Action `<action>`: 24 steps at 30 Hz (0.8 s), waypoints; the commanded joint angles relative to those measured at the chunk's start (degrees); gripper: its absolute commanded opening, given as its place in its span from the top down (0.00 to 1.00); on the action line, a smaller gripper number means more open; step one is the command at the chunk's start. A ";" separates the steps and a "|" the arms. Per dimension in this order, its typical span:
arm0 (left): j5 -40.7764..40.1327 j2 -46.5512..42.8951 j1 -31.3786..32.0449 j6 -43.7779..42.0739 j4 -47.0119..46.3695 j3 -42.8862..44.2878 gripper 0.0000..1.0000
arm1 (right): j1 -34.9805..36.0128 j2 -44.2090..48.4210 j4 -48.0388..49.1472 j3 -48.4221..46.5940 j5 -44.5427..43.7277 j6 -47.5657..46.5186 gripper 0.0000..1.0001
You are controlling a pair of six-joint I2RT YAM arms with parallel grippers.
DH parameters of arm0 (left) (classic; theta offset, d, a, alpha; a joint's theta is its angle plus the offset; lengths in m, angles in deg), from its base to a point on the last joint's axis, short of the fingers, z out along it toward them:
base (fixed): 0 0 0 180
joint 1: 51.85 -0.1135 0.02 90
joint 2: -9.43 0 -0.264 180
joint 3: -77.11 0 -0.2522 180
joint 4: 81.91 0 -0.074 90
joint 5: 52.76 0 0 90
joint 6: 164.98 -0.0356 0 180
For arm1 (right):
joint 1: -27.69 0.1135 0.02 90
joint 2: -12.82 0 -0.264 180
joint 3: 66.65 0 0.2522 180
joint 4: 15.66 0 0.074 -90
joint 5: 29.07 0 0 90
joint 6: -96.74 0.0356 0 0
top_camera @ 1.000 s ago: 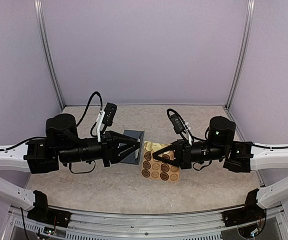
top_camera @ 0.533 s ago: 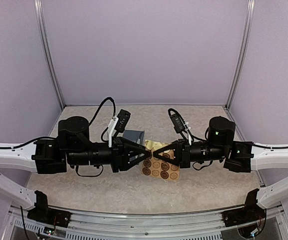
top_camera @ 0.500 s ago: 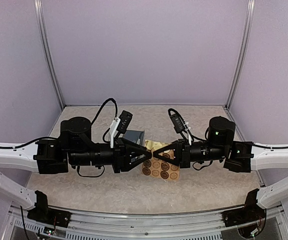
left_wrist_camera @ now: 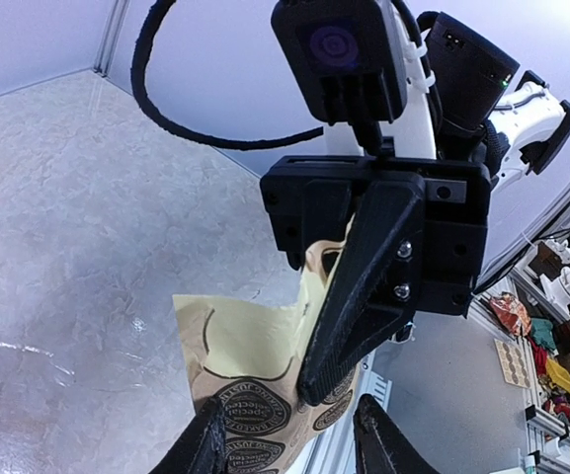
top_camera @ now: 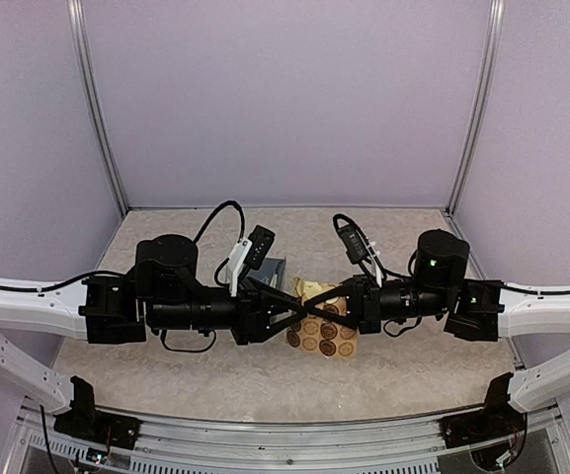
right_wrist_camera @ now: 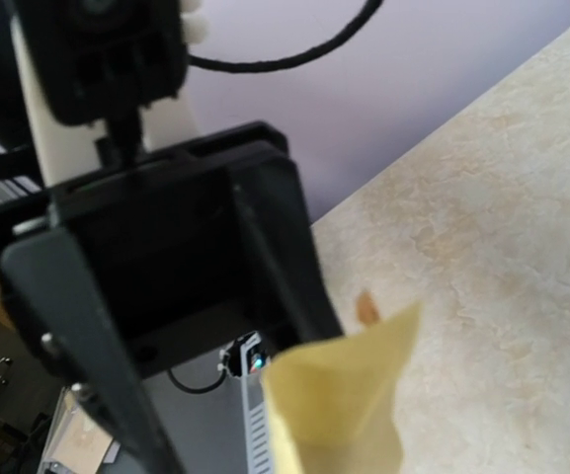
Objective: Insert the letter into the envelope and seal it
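Top external view has a blue-grey box standing on the surface (top_camera: pixel 215 385) just behind the left arm's wrist. Only a slate-blue corner shows past the arm, so whether it is open or shut cannot be told, and no letter shows anywhere. Neither arm touches it. Both are busy just beside it, over the printed paper bag, which hangs from the right gripper, well above the surface. From the left wrist camera, the right pincer (left_wrist_camera: pixel 314 380) looks closed, with the lifted tan edge of the bag running up alongside it. It appears to be pinching the bag so that it stays put and stands clear of the surface. The left pincer (left_wrist_camera: pixel 289 449) is spread, its two fingers apart at the bottom of that view with the printed round designs showing between them, and it grips nothing yet. Seen from above, the two sets of fingers cross over the bag's upper part. My reading is that one arm anchors the bag while the other lines up to grip its open edge.
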 commanded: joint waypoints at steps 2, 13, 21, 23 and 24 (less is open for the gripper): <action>-1.32 0.35 0.34 0.41 0.45 1.89 0.60 | 0.23 1.47 2.94 0.85 2.59 0.22 1.00; -1.30 0.88 0.32 0.59 -0.24 1.82 0.75 | 0.23 1.26 3.92 1.03 3.57 0.61 1.00; -2.49 1.23 0.37 0.76 0.76 2.00 0.80 | 0.18 1.22 3.92 1.12 3.59 0.60 1.00; -3.31 1.23 0.29 0.85 1.28 2.02 0.83 | 0.19 1.30 3.88 1.12 3.51 0.51 1.00; -3.79 1.16 0.31 0.85 1.56 2.00 0.84 | 0.23 1.31 3.85 1.12 3.51 0.47 1.00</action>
